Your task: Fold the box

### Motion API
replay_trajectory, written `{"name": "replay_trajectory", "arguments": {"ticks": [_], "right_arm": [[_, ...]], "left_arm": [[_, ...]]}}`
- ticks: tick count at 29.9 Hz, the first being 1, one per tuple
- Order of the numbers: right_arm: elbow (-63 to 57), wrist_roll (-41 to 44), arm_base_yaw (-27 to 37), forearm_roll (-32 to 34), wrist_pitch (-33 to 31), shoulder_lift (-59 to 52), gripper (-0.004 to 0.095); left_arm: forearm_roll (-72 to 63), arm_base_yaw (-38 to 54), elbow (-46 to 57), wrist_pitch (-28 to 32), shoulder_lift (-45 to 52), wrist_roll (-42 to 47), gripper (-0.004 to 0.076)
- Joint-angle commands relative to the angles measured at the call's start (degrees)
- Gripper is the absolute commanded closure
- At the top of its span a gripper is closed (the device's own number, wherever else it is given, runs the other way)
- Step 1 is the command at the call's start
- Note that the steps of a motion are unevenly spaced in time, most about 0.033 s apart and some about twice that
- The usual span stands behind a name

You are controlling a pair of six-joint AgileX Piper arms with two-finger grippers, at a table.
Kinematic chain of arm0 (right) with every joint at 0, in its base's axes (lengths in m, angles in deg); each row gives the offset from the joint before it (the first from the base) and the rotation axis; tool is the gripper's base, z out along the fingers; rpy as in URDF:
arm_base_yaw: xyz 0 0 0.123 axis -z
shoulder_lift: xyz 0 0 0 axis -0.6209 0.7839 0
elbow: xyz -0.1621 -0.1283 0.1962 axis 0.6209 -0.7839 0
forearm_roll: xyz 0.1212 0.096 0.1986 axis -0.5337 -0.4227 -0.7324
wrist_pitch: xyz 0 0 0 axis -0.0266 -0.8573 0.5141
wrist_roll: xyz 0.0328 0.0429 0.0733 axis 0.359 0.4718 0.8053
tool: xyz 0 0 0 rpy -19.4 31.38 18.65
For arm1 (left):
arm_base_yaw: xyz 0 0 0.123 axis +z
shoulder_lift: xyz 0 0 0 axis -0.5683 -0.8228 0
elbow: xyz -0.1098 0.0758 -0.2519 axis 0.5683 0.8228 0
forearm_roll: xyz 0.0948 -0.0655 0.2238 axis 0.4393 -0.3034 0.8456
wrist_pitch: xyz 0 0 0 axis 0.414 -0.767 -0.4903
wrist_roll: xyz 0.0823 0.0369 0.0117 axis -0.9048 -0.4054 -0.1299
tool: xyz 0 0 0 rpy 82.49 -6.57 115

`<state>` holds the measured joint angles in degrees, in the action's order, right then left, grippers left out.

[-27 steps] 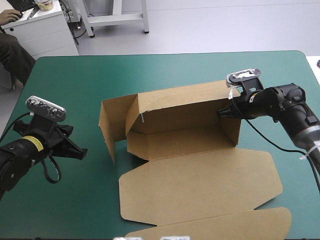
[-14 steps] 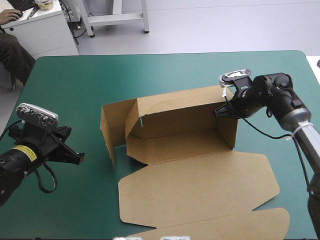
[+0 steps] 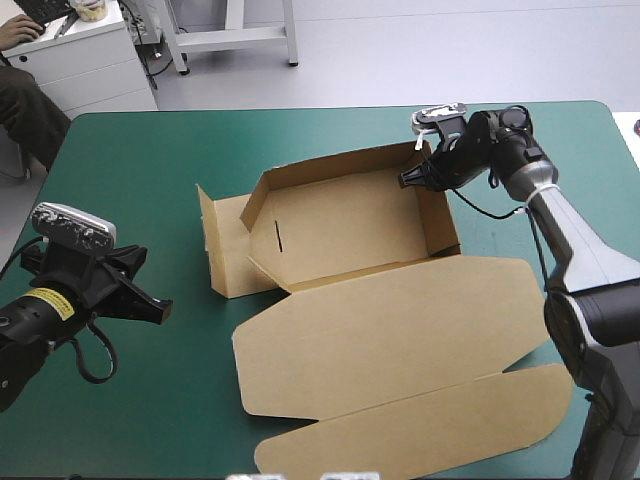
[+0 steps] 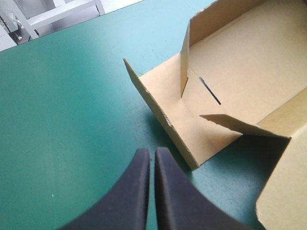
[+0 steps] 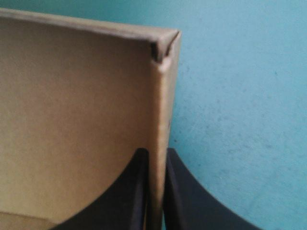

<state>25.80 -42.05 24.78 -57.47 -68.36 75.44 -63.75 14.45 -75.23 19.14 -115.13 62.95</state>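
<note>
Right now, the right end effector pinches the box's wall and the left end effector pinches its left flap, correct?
No. The left end effector is shut on nothing, over the cover short of the flap, as the left wrist view shows. The right end effector is opening around the box wall.

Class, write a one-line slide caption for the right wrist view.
Right gripper opening around the brown box's upright wall near its corner, teal-green cover beyond.

You're in a robotics lab or test room, by the look of it: the left arm (image 3: 40, 310) and the right arm (image 3: 565, 230) reach over a table (image 3: 330, 130) with a teal-green cover. It sits on bare grey floor (image 3: 450, 50), with a white cabinet (image 3: 85, 70) and a white metal stand's legs (image 3: 290, 30) beyond it.
</note>
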Motion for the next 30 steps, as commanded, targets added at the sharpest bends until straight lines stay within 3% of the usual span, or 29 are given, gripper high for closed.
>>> {"name": "replay_trajectory", "arguments": {"ticks": [1, 5, 7, 13, 30], "right_arm": [[3.8, -1.4, -0.4, -4.4, -5.4, 1.5, 0.0624], [4.6, -2.2, -0.4, -5.2, -5.3, 1.2, 0.0225], [4.7, -2.2, -0.4, -5.1, -6.3, 0.2, 0.0113], [4.6, -2.7, 0.3, -5.0, -14.7, -3.9, 0.0124], [4.3, 0.3, 0.8, -3.5, -14.6, -23.0, 0.0144]], "left_arm": [[-0.5, 0.2, -1.4, 3.3, 0.3, 0.5, 0.0708], [-0.6, 0.2, -1.4, 2.2, 0.3, 0.5, 0.0708], [-0.6, 0.2, -1.4, 2.1, 0.3, 0.5, 0.0708], [-0.5, 0.2, -1.4, 2.1, 0.3, 0.5, 0.0708], [0.0, 0.2, -1.4, 0.2, 0.2, 0.5, 0.0708]]}}
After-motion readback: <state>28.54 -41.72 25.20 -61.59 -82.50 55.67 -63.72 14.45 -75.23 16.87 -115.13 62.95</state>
